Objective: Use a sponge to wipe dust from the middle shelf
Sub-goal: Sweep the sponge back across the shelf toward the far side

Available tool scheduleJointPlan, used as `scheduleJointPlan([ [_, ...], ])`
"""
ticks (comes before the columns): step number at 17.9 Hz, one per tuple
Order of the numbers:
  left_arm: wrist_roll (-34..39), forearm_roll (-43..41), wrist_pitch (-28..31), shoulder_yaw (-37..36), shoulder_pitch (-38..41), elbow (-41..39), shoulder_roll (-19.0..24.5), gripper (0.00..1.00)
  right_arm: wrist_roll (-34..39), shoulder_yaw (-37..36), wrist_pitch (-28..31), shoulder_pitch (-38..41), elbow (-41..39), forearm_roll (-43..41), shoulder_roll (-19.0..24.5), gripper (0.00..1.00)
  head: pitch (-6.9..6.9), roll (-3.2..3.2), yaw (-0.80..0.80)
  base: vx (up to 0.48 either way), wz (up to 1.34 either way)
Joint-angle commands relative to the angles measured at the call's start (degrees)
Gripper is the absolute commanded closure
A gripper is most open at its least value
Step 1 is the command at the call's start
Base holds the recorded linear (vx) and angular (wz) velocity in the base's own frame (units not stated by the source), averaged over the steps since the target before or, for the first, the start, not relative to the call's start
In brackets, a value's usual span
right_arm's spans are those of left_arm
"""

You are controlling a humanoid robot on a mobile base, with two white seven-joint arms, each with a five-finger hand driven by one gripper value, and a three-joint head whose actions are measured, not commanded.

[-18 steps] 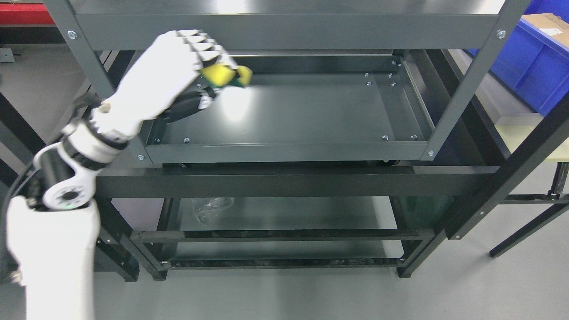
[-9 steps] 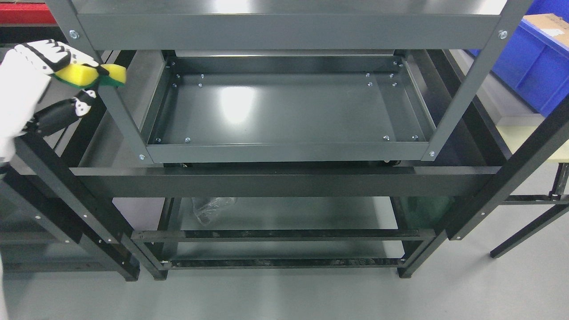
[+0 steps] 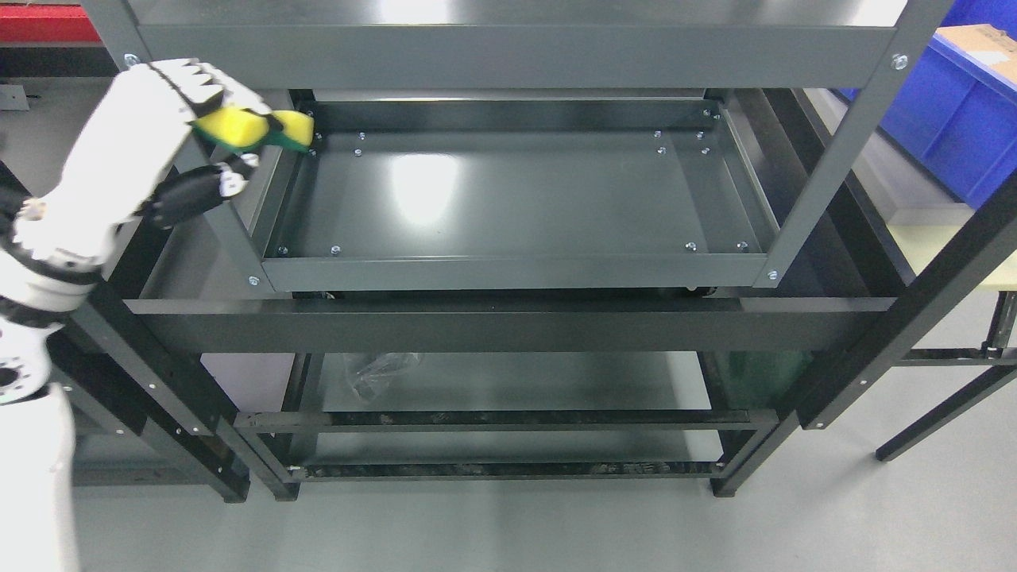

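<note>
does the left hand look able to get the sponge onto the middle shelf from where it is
Probably yes: the left hand holds the sponge at the middle shelf's back-left corner, beside the left upright, and nothing lies on the shelf.

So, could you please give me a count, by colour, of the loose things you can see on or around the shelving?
Yellow and green: 1, the sponge gripped in the left hand at the middle shelf's back left corner.
Clear: 1, the plastic bag on the lower shelf.
Blue: 1, the bin at the right.
Total: 3.
</note>
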Motion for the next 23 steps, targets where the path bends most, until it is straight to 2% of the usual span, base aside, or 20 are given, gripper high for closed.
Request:
scheduleJointPlan([
  [1, -0.1, -6.4, 0.0, -20.1, -6.8, 0.1, -14.3, 0.91, 0.0, 0.0, 0.0, 0.0, -1.0, 0.0, -1.0, 0.0, 0.0, 0.0, 0.0, 0.0, 0.0],
  [4, 0.0, -10.7, 0.0, -27.3, -11.0, 0.7, -14.3, 0.91, 0.0, 0.0, 0.0, 0.0, -1.0, 0.0, -1.0, 0.0, 0.0, 0.0, 0.0, 0.0, 0.0],
  [11, 2.6, -11.5, 0.0, -44.5, -17.1, 2.1, -14.3, 0.91, 0.0, 0.0, 0.0, 0.0, -1.0, 0.0, -1.0, 0.0, 0.0, 0.0, 0.0, 0.0, 0.0],
  [12, 3.7, -12.3, 1.5, -46.1, -18.3, 2.7, -14.3, 0.91, 0.0, 0.0, 0.0, 0.0, -1.0, 0.0, -1.0, 0.0, 0.0, 0.0, 0.0, 0.0, 0.0],
  [16, 8.1, -14.6, 9.0, -50.6, -23.3, 6.3, -14.3, 0.91, 0.0, 0.1, 0.0, 0.0, -1.0, 0.0, -1.0, 0.0, -0.01, 0.0, 0.0, 0.0, 0.0],
  [23, 9.9, -14.5, 9.4, -54.0, -23.3, 6.8, -14.3, 0.91, 0.0, 0.1, 0.0, 0.0, -1.0, 0.0, -1.0, 0.0, 0.0, 0.0, 0.0, 0.0, 0.0],
])
